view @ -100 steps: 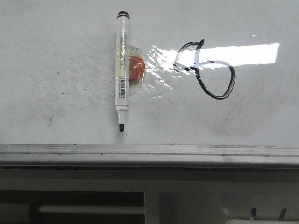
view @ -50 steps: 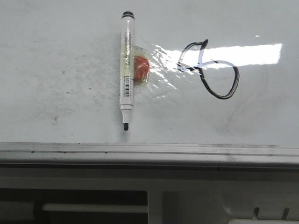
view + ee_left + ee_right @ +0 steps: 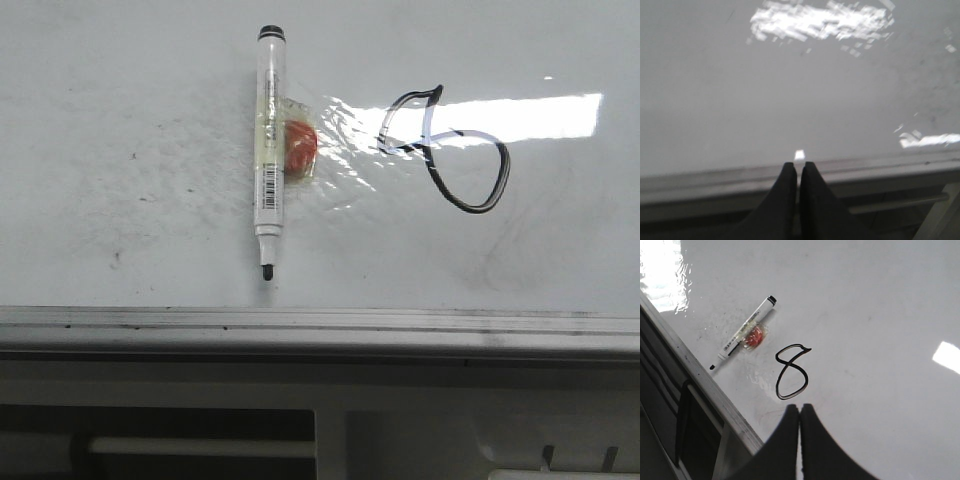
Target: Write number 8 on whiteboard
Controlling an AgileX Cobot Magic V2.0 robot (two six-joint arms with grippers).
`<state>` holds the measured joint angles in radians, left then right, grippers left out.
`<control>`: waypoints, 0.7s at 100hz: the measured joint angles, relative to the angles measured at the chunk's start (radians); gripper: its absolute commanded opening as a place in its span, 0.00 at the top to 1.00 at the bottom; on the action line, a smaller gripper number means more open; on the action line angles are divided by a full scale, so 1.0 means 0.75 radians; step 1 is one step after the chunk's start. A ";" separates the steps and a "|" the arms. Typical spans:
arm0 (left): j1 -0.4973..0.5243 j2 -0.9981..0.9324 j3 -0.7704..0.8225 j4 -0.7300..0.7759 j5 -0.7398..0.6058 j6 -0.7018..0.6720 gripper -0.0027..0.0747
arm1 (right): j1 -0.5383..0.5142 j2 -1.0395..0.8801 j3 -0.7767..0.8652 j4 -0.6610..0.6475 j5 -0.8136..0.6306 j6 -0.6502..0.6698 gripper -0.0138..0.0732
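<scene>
Grey metal rail runs along the near edge of the whiteboard, which is glossy, smeared, with glare. Left gripper has its jaws pressed together, empty, over the rail. Right gripper is likewise closed, empty, above the board. One marker, uncapped, lies flat with one orange blob taped beside it. One number 8 sits right of the marker.

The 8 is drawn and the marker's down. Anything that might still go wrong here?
The marker lies uncapped on the whiteboard, tip near the edge rail; a nudge may roll it and leave stray marks. The right gripper, shut, hovers beside the number 8; dipping could smear the ink.
</scene>
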<state>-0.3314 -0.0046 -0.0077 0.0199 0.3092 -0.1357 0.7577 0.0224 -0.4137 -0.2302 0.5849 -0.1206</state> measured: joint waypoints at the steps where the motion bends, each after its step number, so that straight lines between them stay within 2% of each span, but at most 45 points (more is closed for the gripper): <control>1: 0.013 0.000 0.000 0.000 0.010 0.000 0.99 | 0.000 0.000 0.000 0.000 0.000 0.000 0.89; 25: 0.150 0.000 0.000 -0.002 0.042 -0.024 0.99 | 0.000 -0.001 0.000 0.000 0.000 0.000 0.89; 70: 0.163 0.000 0.000 -0.002 0.044 -0.029 0.99 | 0.000 -0.001 0.000 0.000 0.000 0.000 0.89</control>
<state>-0.2091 -0.0046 -0.0077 0.0181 0.3425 -0.1573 0.7577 0.0217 -0.4137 -0.2302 0.5849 -0.1206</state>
